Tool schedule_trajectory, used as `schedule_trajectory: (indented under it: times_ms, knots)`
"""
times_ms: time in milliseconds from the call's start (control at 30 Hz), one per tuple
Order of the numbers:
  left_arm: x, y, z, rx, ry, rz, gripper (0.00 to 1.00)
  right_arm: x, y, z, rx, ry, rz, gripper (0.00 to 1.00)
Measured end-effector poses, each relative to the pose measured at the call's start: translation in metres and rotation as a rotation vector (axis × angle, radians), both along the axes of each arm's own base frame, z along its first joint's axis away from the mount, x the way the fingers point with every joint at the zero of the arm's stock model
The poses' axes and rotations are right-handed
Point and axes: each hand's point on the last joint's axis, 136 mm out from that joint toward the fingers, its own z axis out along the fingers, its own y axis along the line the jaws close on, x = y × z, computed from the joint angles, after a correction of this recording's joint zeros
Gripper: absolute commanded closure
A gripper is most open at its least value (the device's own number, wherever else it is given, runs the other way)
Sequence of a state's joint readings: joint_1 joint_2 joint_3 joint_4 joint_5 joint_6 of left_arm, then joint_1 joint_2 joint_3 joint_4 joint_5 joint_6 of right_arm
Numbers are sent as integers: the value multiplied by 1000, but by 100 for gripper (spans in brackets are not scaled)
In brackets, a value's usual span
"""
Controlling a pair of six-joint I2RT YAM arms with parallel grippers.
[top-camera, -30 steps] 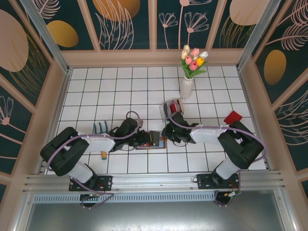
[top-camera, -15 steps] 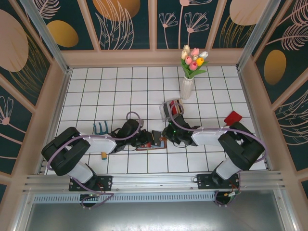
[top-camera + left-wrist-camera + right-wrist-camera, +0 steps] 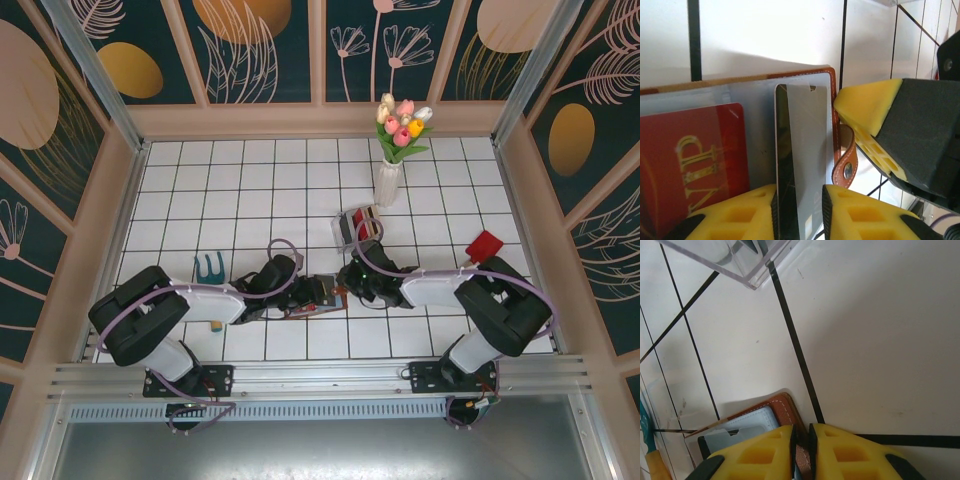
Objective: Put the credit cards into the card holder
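White tiled tabletop (image 3: 250, 180) with black grout lines, walled by panelled sides at 9, 12 and 3 o'clock and closed by a metal rail at 6 o'clock. The card holder (image 3: 320, 298) lies open, flat on the tiles, near the 6 o'clock edge of the table, between the two arms. The left gripper (image 3: 799, 192) meets it from 9 o'clock and the right gripper (image 3: 801, 435) from 3 o'clock. In the left wrist view, a red card (image 3: 695, 160) lettered in gold lies against the holder's grey lining. Just beside it at 3 o'clock, a grey card (image 3: 807, 150) with a dark reflective strip stands upright between the yellow fingers (image 3: 740, 215). Whether those fingers clamp it or have slackened cannot be told. The brown clasp tab (image 3: 846, 165) curls off the holder's 3 o'clock edge, just beside the right arm's yellow-and-black finger. In the right wrist view, the right fingers are pinched nearly together on the holder's brown leather edge. A clear plastic box (image 3: 352, 228) stands near the right gripper at 12 o'clock, with a vase of tulips (image 3: 388, 180) beyond it. A teal rake (image 3: 208, 266) lies at 10 o'clock of the left gripper, and a red toy shovel (image 3: 483, 245) at 2 o'clock of the right. The widest bare tiles run from 10 to 12 o'clock, up to the far wall.
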State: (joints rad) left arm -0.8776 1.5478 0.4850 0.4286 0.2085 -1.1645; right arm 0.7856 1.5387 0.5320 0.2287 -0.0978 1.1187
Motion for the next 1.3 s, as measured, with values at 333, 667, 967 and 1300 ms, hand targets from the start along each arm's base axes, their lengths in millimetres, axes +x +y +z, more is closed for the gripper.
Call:
schedule_trajectory:
  times_ms: [333,667,967,1300]
  knots:
    - [0,17,-2,71,-20,35,86,-7,3,0,8,5,16,81]
    - [-5,21,-7,49,-3,48,91,-12,7,-1,8,6,35,83]
    - [-10,19,-5,-55,25,109,92,-15,11,-1,37,-1,17,86]
    - [-18,14,-5,-58,27,131,87,-20,12,0,69,-13,-2,86]
